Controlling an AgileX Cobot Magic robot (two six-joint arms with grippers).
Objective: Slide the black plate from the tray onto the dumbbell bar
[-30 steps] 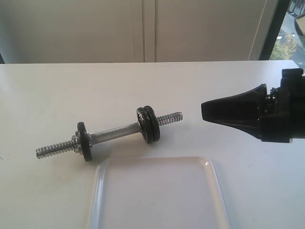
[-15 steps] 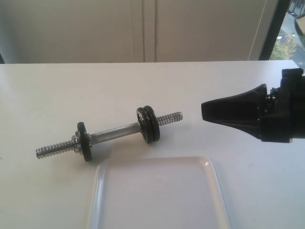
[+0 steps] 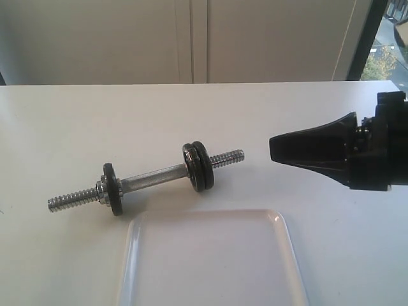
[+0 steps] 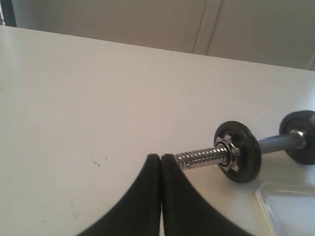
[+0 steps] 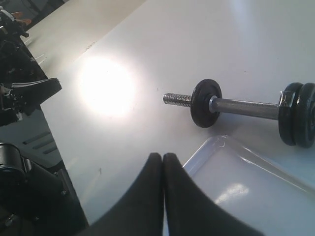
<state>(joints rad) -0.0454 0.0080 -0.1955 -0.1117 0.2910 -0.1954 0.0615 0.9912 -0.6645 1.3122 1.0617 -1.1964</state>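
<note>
On the white table (image 3: pixel 64 127) lay the short chrome steel dumbbell bar (image 3: pixel 156 173), smooth in the middle and threaded at both ends. Seen from the exterior view, its long axis ran across the table from the left side, nearer the camera, to the right side, a little farther away.

Three small round matte black iron discs were on it. One single disc (image 3: pixel 112 189) sat near the left end, behind a silver collar nut. Two discs were pressed together near the right end. I judged that the black plate (image 3: pixel 204 167) of the task was the outer one of this pair, though the discs looked alike and I could not be sure.

The white rectangular plastic tray (image 3: pixel 210 212) with a low rim lay just beside the bar, on the camera's side. On the part of it in view I saw no disc. So the sliding looked already done.

The right gripper (image 3: pixel 271 148) hung to the right of the bar, apart from the bare right thread, and its tip pointed toward that end almost along the bar's line. Its two fingers were pressed together and held nothing.

The left gripper (image 4: pixel 161 158) was outside the exterior view. From its own wrist camera its fingers were also together and empty, pointing toward the left threaded end. How close they were I could not tell.
</note>
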